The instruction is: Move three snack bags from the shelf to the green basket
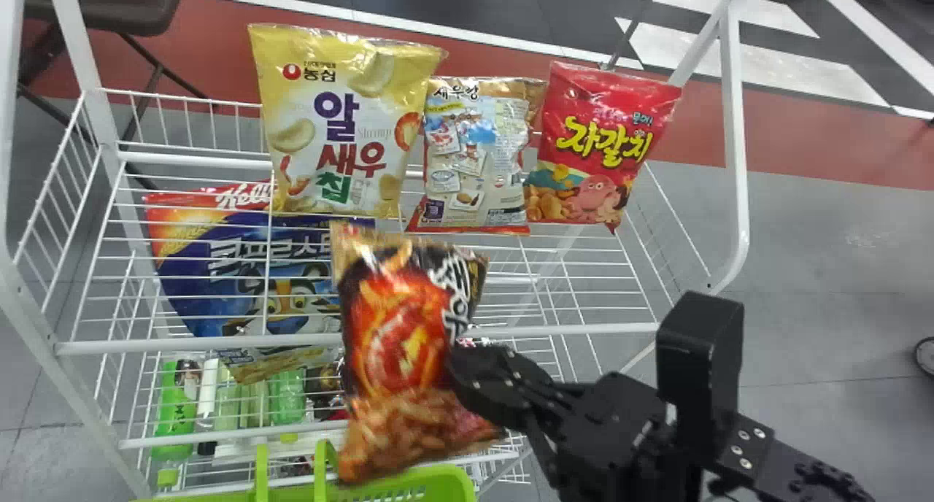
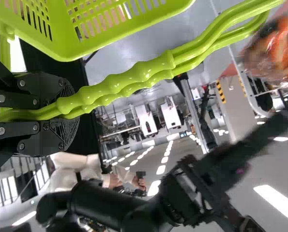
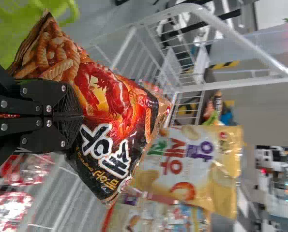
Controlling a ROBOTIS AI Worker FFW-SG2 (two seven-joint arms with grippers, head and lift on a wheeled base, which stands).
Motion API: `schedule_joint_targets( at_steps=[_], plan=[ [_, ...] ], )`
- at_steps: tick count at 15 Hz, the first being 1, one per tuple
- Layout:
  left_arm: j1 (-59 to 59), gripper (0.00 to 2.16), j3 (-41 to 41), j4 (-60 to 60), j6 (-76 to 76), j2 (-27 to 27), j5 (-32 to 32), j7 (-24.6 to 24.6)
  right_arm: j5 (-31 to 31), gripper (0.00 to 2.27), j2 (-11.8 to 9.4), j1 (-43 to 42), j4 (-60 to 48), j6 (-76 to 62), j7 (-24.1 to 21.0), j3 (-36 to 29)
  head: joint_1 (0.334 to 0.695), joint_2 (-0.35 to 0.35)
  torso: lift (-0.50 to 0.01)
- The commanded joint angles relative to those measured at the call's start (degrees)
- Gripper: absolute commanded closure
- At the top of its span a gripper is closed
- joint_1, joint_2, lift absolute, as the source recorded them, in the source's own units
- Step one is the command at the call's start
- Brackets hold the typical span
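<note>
Right gripper [image 1: 467, 362]: 1, clenched on 1 black-and-red snack bag [image 1: 398, 319].

Head view: that bag hangs in front of the white wire shelf [image 1: 598, 330], its lower end overlapping the rim of 1 green basket [image 1: 446, 485]. Snack bags in a row at the back of the upper wires: 3, counted left to right as 1 yellow bag [image 1: 343, 115], 1 back-turned bag [image 1: 478, 163] and 1 red bag [image 1: 602, 148]. Also 1 blue bag [image 1: 193, 268], seen through the wires to the left. Lower down, several bottles [image 1: 287, 396]; I cannot give a sure count.

Left wrist view: left gripper [image 2: 71, 113], 1, closed around the basket's green handles [image 2: 148, 72], which run side by side, 2 in number. Beyond them, 1 black robot arm [image 2: 134, 212].

Right wrist view: the right gripper [image 3: 76, 116] pinches the black-and-red snack bag at its side, fingers together. Past it, 1 yellow bag and 1 back-turned bag overlap.
</note>
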Motion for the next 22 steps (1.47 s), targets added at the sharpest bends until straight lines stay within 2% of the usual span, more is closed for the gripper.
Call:
schedule_joint_targets(
  at_steps=[1,4,5,6,10,12,14,15,16,17,18,19,22],
  plan=[
    [-0.6,1.52,0.1,0.5,-0.8,-0.2,0.0,0.1,0.0,2.19,0.6,1.9,-1.6,8.2,2.2,-3.3,0.695,-0.350,-0.048],
    [-1.6,1.52,-0.1,1.7,-2.0,-0.9,0.0,0.7,0.0,2.20,3.5,2.2,-2.6,21.4,9.4,-4.0,0.695,-0.350,-0.048],
    [-2.0,1.52,-0.3,2.1,-2.3,-1.0,0.0,0.8,0.2,2.20,6.4,2.2,-2.6,23.1,12.8,-3.4,0.695,-0.350,-0.048],
    [-2.0,1.52,-0.6,2.3,-2.7,-1.1,0.0,0.9,0.1,2.20,7.9,2.1,-2.3,25.2,15.9,-2.9,0.695,-0.350,-0.048],
    [-2.0,1.52,-1.6,2.5,-3.4,-1.0,0.0,0.9,1.6,2.19,7.9,0.5,3.9,25.8,16.0,3.9,0.695,-0.350,-0.048],
    [-1.6,1.52,-1.9,1.9,-3.4,-0.9,-0.1,0.8,6.2,2.19,7.8,-1.1,7.4,23.8,13.2,8.5,0.695,-0.350,-0.048],
    [-1.0,1.52,-2.2,1.3,-3.4,-0.9,-0.4,0.7,7.2,2.17,7.8,-4.2,12.0,23.8,13.2,11.0,0.695,-0.350,-0.048],
    [-0.8,1.52,-2.2,1.1,-3.4,-0.9,-0.4,0.7,7.0,2.04,7.8,-5.1,13.7,24.0,13.2,12.2,0.695,-0.350,-0.048],
    [-0.6,1.52,-2.2,1.0,-3.4,-0.8,-0.4,0.7,6.3,1.62,7.8,-5.9,14.6,25.8,13.3,13.0,0.695,-0.350,-0.048],
    [-0.6,1.52,-2.1,1.0,-3.4,-0.8,-0.5,0.8,6.2,0.77,7.6,-6.6,14.6,28.7,13.5,13.6,0.695,-0.350,-0.048],
    [-0.6,1.52,-2.1,1.0,-3.4,-0.8,-0.5,0.8,6.0,0.08,7.6,-7.5,14.3,32.6,14.8,13.6,0.695,-0.350,-0.048],
    [-0.6,1.52,-2.1,1.0,-3.4,-0.8,-0.5,0.8,5.9,0.00,7.4,-8.4,13.1,35.7,15.7,13.2,0.695,-0.350,-0.048],
    [-0.5,1.52,-2.2,1.0,-3.4,-1.0,-0.8,0.8,5.5,0.05,8.1,-7.3,8.3,35.7,14.9,8.0,0.695,-0.350,-0.048]
  ],
)
